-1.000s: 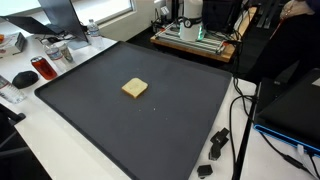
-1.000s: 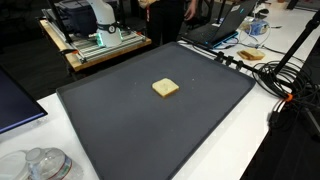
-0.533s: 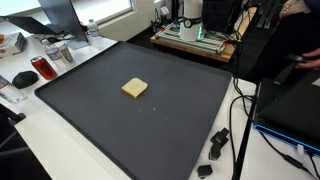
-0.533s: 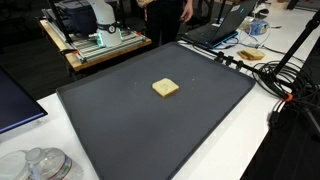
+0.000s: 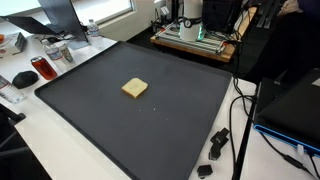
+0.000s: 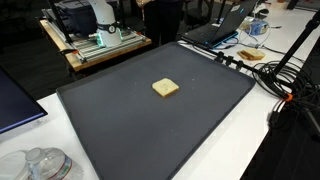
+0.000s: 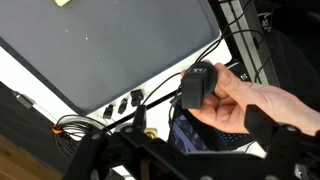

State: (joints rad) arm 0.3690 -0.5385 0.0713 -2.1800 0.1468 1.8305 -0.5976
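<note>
**Fingers spread wide and empty, yellow square far ahead of them**

Fingers (image 7: 285, 150) show only in the wrist view, as two dark shapes rising from the lower edge; the gripper (image 7: 180, 135) stands fully apart with nothing between its pads. In the gap between the fingers, and just beyond their tips, a person's hand (image 7: 255, 100) holds a small black device (image 7: 198, 88); whether the hand touches either finger cannot be told. Off the left finger's tip lie looped cables (image 7: 70, 125) and three small black plugs (image 7: 125, 103) on the white table edge; beyond those stretches the dark mat (image 7: 100, 50). The yellow square (image 7: 62, 3) is only a sliver at the top edge of this view, well apart from both fingers and far ahead of them.

In an exterior view the yellow square (image 5: 134, 89) is seen whole, lying flat near the middle of the dark mat (image 5: 100, 130), with nothing touching it; the black plugs (image 5: 217, 143) sit off the mat's corner beside a cable, and a red can (image 5: 41, 68) stands past the opposite edge; neither the fingers nor the hand with the device appear here.

In an exterior view from the opposite side the yellow square (image 6: 165, 88) again lies alone on the mat (image 6: 120, 130); clear plastic containers (image 6: 40, 163) stand at the near corner, and an open laptop (image 6: 225, 25) lies beyond the far edge; the fingers are out of frame here too.
</note>
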